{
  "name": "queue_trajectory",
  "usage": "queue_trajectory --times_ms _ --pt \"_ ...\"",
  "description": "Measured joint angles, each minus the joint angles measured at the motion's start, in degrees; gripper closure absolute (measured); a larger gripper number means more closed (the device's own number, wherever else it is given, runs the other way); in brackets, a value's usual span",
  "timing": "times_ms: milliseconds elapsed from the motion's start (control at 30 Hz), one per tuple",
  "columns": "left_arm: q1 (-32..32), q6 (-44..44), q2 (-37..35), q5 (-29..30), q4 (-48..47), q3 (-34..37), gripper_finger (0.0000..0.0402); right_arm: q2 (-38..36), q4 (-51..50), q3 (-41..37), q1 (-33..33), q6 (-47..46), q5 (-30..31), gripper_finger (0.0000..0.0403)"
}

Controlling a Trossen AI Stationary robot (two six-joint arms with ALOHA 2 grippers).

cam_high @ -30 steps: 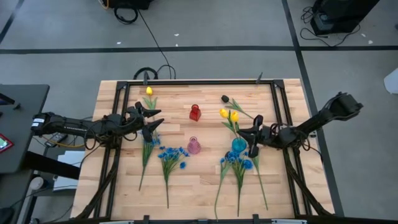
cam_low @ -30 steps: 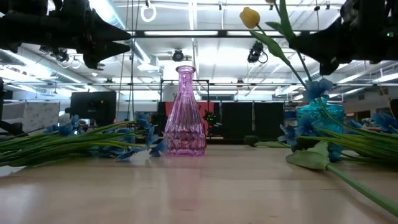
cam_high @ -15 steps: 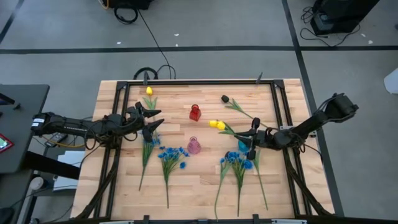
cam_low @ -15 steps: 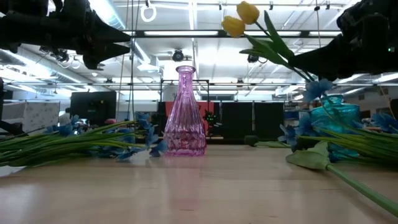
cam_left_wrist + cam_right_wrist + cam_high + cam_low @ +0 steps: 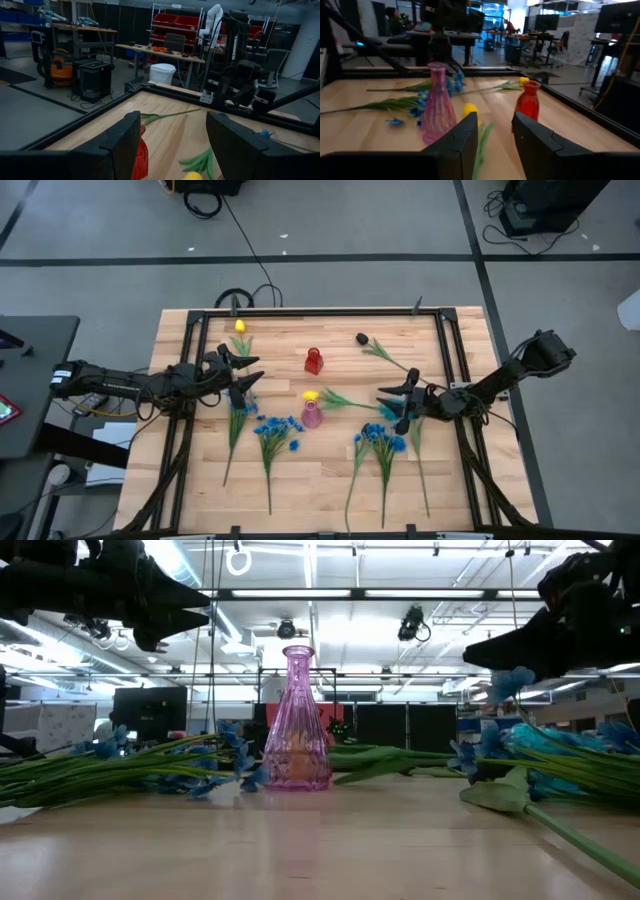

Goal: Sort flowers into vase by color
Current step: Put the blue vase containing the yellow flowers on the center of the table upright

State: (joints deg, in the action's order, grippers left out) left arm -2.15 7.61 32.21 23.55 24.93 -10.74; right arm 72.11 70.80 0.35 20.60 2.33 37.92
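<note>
The floppy, light yellow tulip (image 5: 311, 396) lying at the pink vase's (image 5: 312, 416) 12 o'clock is no longer being pinched by the spread-apart right claw (image 5: 400, 402).

L pincer (image 5: 250, 379) open, hovering table's left; R pincer (image 5: 399, 403) open, empty, right-center.

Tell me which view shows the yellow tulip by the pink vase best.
The high view: the tulip lies flat, its bud beside the pink vase. The right wrist view shows the bud and stem. The left wrist view shows part of the bud and its leaves; in the low view the vase hides only the bud.
</note>
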Motion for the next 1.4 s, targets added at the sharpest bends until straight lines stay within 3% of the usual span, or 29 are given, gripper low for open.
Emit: queue_trajectory --times_ms 100,200,333,467,567,633,800,1033,1400 --pt "0.0 0.19 0.0 -0.05 -0.02 0.0 0.017 -1.38 -0.05 0.03 0.12 0.63 0.43 0.0266" --pt "0.0 1.37 0.0 -0.9 -0.38 0.0 0.017 -3.74 -9.53 1.58 -0.04 -3.18 0.08 0.0247" --pt "0.0 1.79 0.0 -1.18 -0.58 0.0 0.017 -7.42 -37.41 10.03 -1.32 -11.58 -1.87 0.0206" --pt "0.0 1.73 0.0 -1.22 -0.67 0.0 0.017 -8.87 -71.87 26.12 -3.24 -17.6 -5.0 0.0168" --pt "0.0 1.72 0.0 -1.33 -0.92 0.0 0.017 -6.71 -93.53 37.55 -5.79 -23.11 -11.32 0.0153" --pt "-0.04 1.69 0.0 -1.33 -0.92 0.0 0.017 -3.81 -101.27 42.7 -7.74 -24.61 -16.45 0.0151" --pt "-0.05 1.67 0.0 -1.36 -0.99 0.0 0.017 6.01 -109.47 49.84 -11.98 -23.19 -28.14 0.0155" --pt "-0.11 1.93 0.0 -1.36 -2.9 0.0 0.017 15.34 -121.78 57.43 -13.76 -19.43 -34.09 0.0144" --pt "-0.11 1.71 0.02 -1.38 -4.08 0.0 0.017 24.69 -125.39 59.71 -15.45 -12.74 -34.96 0.0144"
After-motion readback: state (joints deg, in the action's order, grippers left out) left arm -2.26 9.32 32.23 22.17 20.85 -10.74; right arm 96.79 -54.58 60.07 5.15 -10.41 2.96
